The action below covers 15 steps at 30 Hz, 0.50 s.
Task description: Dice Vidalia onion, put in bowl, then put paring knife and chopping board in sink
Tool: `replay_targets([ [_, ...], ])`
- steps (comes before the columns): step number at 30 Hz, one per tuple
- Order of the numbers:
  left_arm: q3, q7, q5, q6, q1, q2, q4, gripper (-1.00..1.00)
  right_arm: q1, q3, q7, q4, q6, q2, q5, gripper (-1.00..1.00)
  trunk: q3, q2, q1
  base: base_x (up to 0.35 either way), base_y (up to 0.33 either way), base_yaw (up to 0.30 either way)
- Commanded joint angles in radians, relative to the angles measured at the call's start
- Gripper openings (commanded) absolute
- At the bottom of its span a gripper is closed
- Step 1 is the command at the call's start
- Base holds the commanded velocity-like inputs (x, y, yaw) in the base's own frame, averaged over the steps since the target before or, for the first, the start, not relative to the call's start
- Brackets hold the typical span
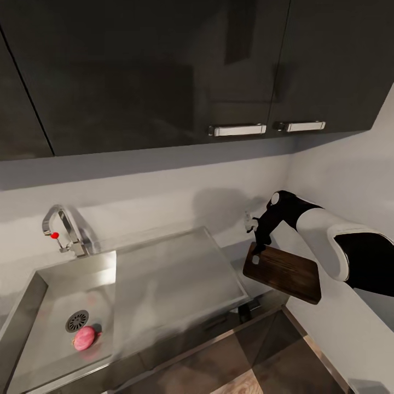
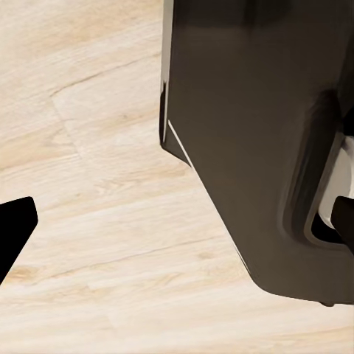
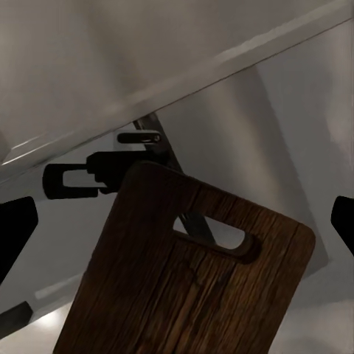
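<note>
The right claw [image 1: 260, 250] is wide open over the chopping board [image 1: 284, 273], which is tilted, just past the sink's [image 1: 33, 295] drainboard. The Vidalia onion [image 1: 84, 337] lies in the basin beside the drain. The left claw [image 2: 177, 221] hangs spread over wooden floor [image 2: 88, 147] — fingertips well apart.

The right gripper [image 1: 259, 247] jaws are not closed on the chopping board [image 1: 284, 273]. Frame edge crops the sink [image 1: 33, 306].
</note>
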Motion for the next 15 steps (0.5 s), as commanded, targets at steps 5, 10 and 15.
replay_targets([
  [5,0.002,-0.001,0.005,-0.005,-0.001,0.000,0.002,1.00,0.000,0.008,-0.001,-0.001,-0.009,-0.001,-0.003,1.00,-0.002,-0.002,0.001,0.000,0.000,0.000],
  [10,0.002,-0.001,0.005,-0.005,-0.001,0.000,0.001,1.00,0.000,0.009,-0.004,-0.001,-0.009,-0.001,-0.002,1.00,-0.002,-0.002,0.001,0.000,0.000,0.000],
  [15,0.002,-0.001,0.005,-0.006,-0.001,0.001,0.002,1.00,-0.001,0.014,-0.004,-0.001,-0.009,-0.002,-0.002,1.00,-0.002,-0.002,0.001,0.031,0.000,0.000],
])
